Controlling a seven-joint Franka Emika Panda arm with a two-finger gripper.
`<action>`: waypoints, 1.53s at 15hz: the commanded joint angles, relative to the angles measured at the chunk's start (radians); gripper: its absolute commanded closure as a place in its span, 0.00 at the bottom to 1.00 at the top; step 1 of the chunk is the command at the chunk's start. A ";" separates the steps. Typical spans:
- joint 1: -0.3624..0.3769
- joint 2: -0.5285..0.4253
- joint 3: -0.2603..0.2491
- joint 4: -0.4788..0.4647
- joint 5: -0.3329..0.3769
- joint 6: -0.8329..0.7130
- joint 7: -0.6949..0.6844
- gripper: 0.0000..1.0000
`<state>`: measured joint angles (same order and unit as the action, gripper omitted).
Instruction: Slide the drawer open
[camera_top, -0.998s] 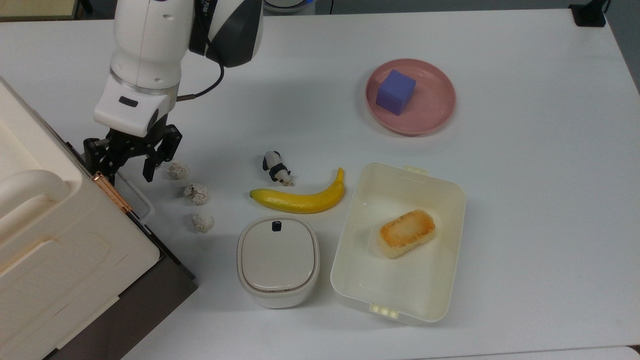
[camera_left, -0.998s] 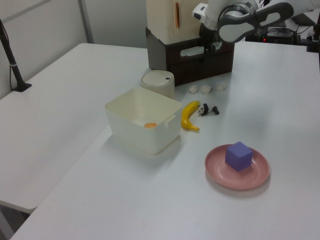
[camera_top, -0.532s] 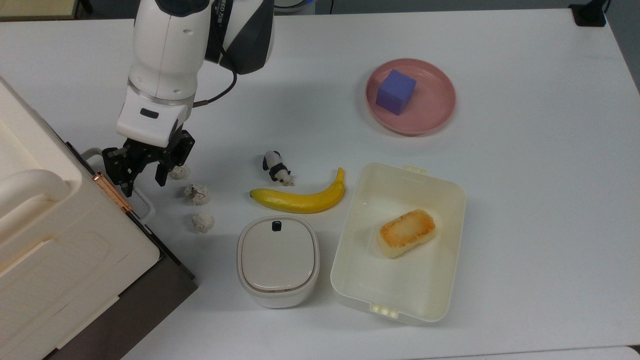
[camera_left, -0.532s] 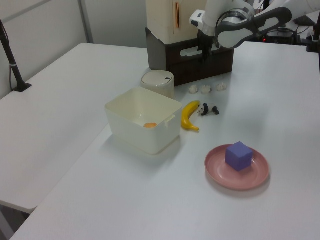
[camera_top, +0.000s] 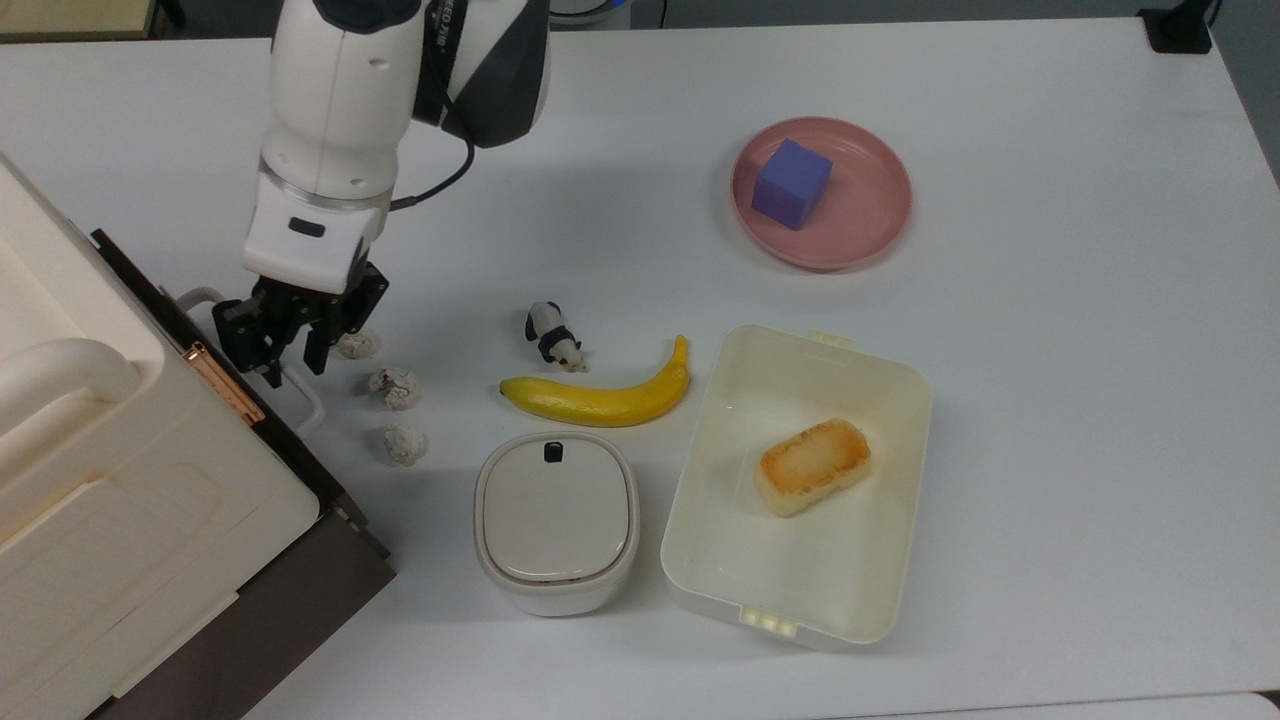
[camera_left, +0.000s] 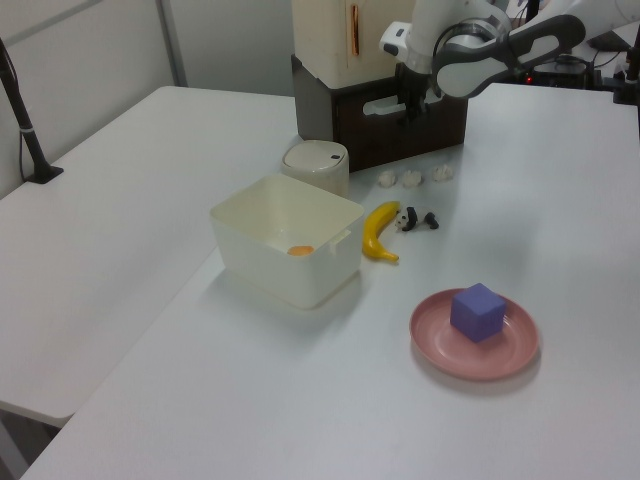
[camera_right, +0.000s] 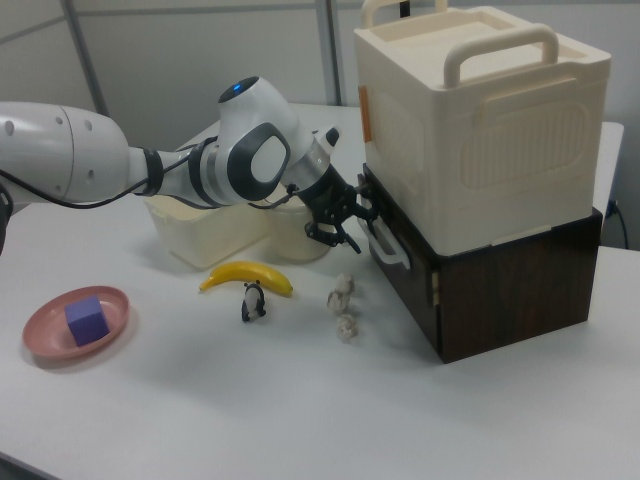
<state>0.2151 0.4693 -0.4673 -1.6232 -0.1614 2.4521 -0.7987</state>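
In the top view, the gripper (camera_top: 290, 345) is sitting at the left of the frame, its dark fingers straddling the white loop handle (camera_top: 303, 398) of the drawer (camera_top: 215, 345). The fingers look part open at the handle, though the exact contact is hard to make out. The drawer's dark front is peeking out along the edge of the cream cabinet (camera_top: 120, 480), so it appears to be only slightly out. Three small crumpled lumps (camera_top: 392, 386) are lying just to the right of the handle, close to the path a pull would take.

In the left view, the gripper (camera_left: 411, 100) is hanging at the top centre, pressed up against the dark front of the drawer (camera_left: 420, 125), coming at the handle (camera_left: 385, 104) steeply from above so that it can draw straight outward.

In the right view, the gripper (camera_right: 350, 220) is reaching in from the left of the frame to the handle (camera_right: 384, 243), which is standing proud of the drawer (camera_right: 400, 270) beneath the cream cabinet (camera_right: 470, 120). The arm is raised over the table, its wrist slanting down, probably so the pull runs along the drawer's slide.
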 joint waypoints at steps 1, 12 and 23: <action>0.053 -0.099 -0.011 -0.110 -0.004 -0.047 -0.007 0.61; 0.155 -0.236 -0.010 -0.165 -0.001 -0.275 -0.011 0.61; 0.153 -0.350 0.076 -0.095 0.134 -0.567 0.545 0.00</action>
<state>0.3712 0.1572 -0.4390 -1.7247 -0.0458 1.9658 -0.5051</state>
